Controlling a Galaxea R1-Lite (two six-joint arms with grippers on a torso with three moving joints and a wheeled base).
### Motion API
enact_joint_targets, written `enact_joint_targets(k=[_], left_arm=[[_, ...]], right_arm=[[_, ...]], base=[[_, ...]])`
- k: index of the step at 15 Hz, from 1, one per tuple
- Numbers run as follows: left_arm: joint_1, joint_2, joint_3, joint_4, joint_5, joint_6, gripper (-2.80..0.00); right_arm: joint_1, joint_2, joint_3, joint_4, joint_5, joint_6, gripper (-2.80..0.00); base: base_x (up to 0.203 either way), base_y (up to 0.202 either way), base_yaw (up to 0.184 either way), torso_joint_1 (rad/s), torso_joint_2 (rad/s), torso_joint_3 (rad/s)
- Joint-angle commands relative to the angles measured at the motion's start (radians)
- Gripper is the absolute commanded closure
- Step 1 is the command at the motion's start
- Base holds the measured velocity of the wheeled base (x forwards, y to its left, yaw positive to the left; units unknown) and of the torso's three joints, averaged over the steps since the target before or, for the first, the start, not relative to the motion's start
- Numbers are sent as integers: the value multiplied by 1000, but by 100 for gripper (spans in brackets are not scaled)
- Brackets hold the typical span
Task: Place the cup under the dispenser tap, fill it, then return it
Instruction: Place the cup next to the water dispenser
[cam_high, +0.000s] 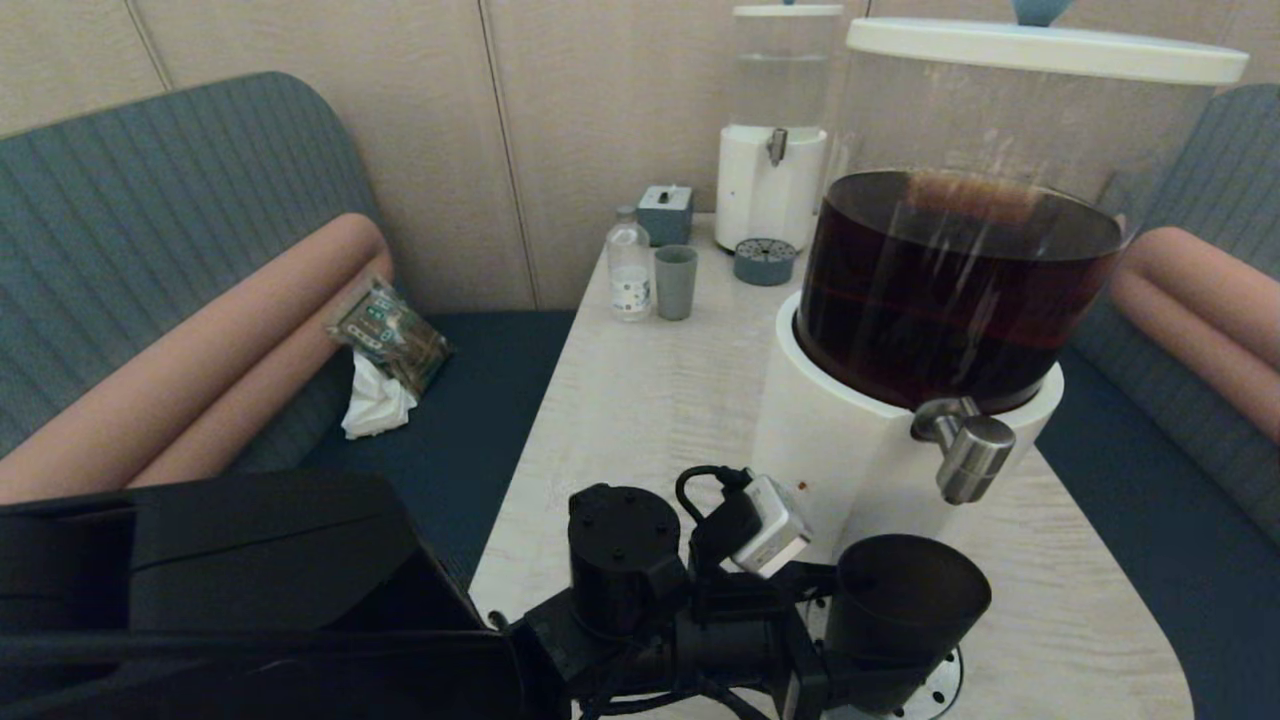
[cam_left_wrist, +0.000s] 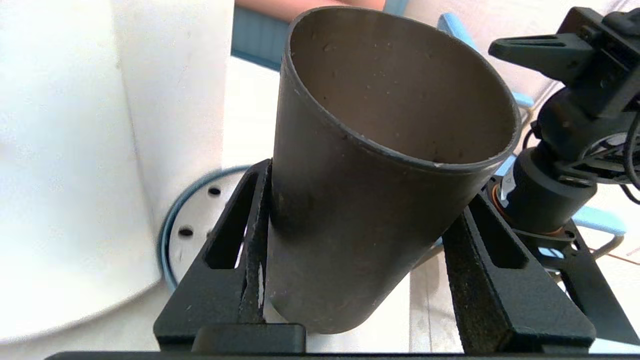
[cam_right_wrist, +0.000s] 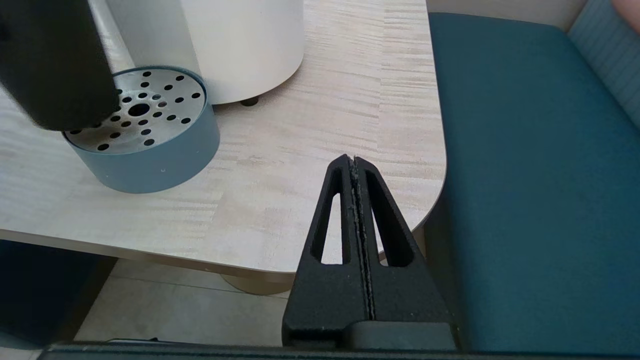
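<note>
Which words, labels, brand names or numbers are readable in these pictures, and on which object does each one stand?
No text can be read.
Bottle: it has a label, but the print is too small to read.
Packet on the bench: it has printed marks, too blurred to read.
Cup, both dispensers and the grey box: no writing is visible.
</note>
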Motion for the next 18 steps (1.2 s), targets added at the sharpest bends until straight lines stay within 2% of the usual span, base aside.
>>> enact_joint_targets(k=[1,4,9,12,18], left_arm=[[0,-54,47,-9,13,1,0],[0,-101,98,-9,34,0,0],[3,-162,163,-10,113,-3,0],[10,-167,170,-20,225,-10,0],[48,-159,141,-27,444,-112,0]], right_arm=[[0,1,0,0,1,0,0],[0,1,0,0,1,1,0],[0,0,0,0,1,1,0],[0,0,0,0,1,0,0],[0,1,0,0,1,0,0]], base=[[0,0,0,0,0,0],[0,0,0,0,0,0],[0,0,0,0,0,0],[0,0,0,0,0,0],[0,0,0,0,0,0]])
